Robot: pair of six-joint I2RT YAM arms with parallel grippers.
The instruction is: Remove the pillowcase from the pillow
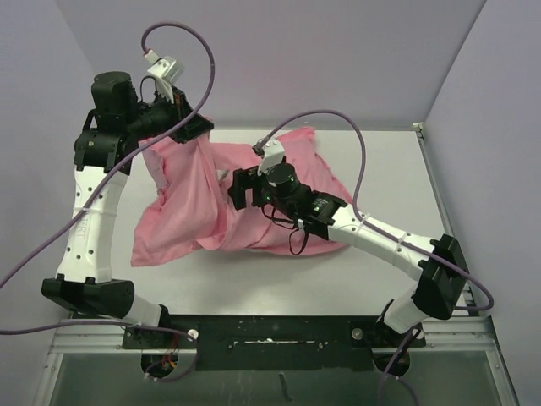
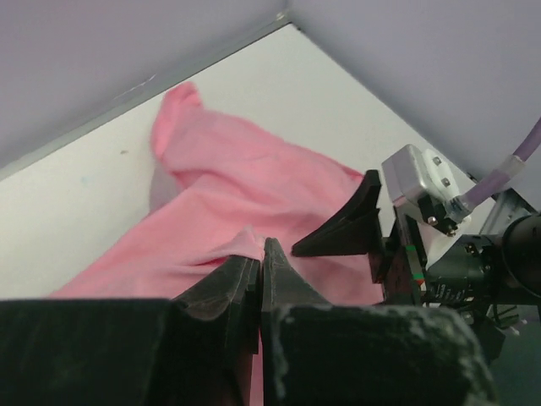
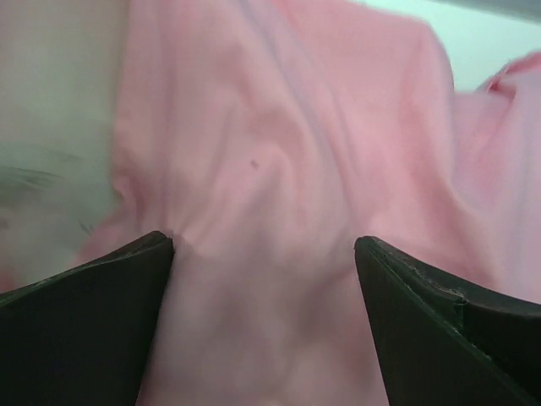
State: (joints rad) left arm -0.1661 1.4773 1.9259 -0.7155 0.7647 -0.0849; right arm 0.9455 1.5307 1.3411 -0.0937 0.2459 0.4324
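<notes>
**A:** Your right gripper is up at the pillowcase, well above the middle of the table. Jaws are spread wide with pink satin bunched between them, nothing clamped.

**B:** Yep, and further back on your left, the left gripper has its jaws pinched tight on a fold of that pink, holding it up off the table. Past that, the rest of the fabric trails toward the table's far edge.

Top camera looks down from behind; both wrist cameras (very close) face the pillowcase.
</notes>
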